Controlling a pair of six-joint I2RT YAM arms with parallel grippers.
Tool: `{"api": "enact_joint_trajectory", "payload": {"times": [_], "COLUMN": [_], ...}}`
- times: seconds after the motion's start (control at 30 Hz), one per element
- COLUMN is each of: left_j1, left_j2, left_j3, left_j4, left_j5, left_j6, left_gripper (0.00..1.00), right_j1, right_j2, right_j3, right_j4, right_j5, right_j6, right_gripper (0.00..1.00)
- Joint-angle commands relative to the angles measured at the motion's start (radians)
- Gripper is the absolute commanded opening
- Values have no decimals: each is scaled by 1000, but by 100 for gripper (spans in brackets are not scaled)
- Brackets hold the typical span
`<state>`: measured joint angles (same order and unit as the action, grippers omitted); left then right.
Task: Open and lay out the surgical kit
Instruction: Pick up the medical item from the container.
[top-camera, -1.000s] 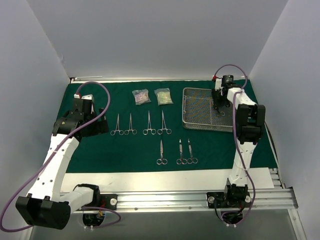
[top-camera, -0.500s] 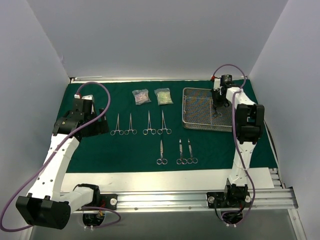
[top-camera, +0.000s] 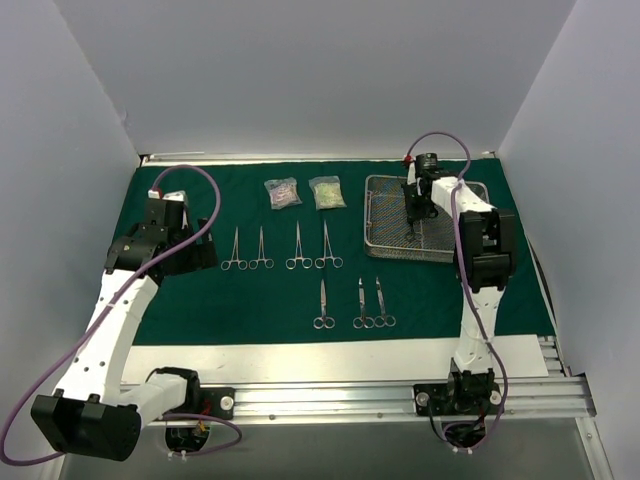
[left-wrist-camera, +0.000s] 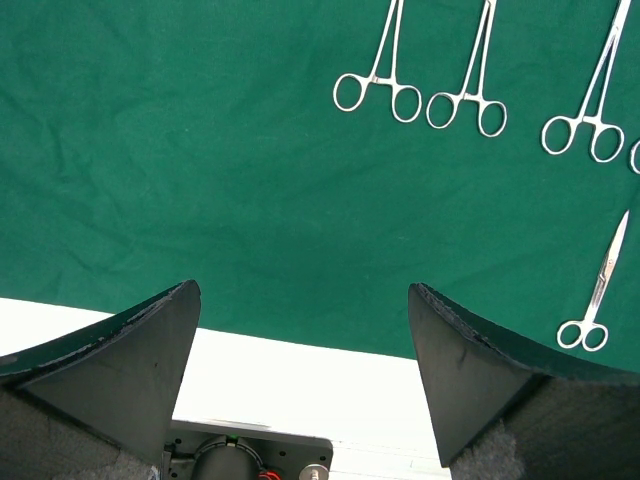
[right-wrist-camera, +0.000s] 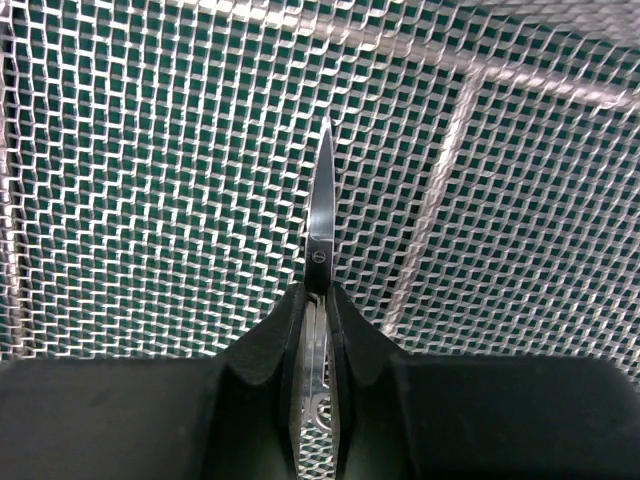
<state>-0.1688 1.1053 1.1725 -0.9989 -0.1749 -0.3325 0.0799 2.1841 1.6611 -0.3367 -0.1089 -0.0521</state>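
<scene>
A slim steel pair of scissors (right-wrist-camera: 320, 210) is clamped near its pivot between the black fingers of the right gripper (right-wrist-camera: 318, 292). The blade tip is pointed over the silver wire-mesh tray (top-camera: 385, 246), at the right of the dark green cloth (top-camera: 200, 300). The scissors are best lifted straight up, so the tip is not snagged in the open mesh, then set beside the lower row (top-camera: 361, 304). Shiny ring-handled instruments and two clear packets (top-camera: 283, 192) are laid on the creased cloth. The left gripper (left-wrist-camera: 302, 292) is held apart and empty.

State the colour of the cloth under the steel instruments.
Plain dark green cloth wrap, shown best in the left wrist view.
</scene>
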Motion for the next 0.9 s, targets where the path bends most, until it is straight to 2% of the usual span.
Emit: {"api": "enact_joint_trajectory", "payload": {"times": [0.0, 0.03, 0.33, 0.6, 0.7, 0.8, 0.87], "left_j1": [-3, -3, -1, -3, -3, -3, -3], "left_j2": [-27, -27, -25, -27, -28, -30, -33], "left_j3": [1, 1, 6, 10, 10, 12, 13], "left_j4": [19, 19, 11, 0, -1, -3, -7], "left_j5": [8, 8, 9, 3, 3, 5, 5], "left_j6": [7, 7, 4, 4, 3, 1, 1], "left_gripper": [94, 94, 94, 94, 94, 94, 94], "right_j1": [17, 20, 27, 29, 29, 24, 23], "right_j2": [-27, -23, 9, 60, 85, 97, 85], "right_j3": [-17, -14, 19, 23, 25, 31, 40], "right_j4": [-122, -131, -203, -229, -232, -228, -229], "right_j5": [63, 61, 46, 31, 31, 29, 41], "right_j6": [47, 44, 35, 34, 35, 37, 43], "right_gripper": [7, 10, 19, 19, 16, 3, 0]}}
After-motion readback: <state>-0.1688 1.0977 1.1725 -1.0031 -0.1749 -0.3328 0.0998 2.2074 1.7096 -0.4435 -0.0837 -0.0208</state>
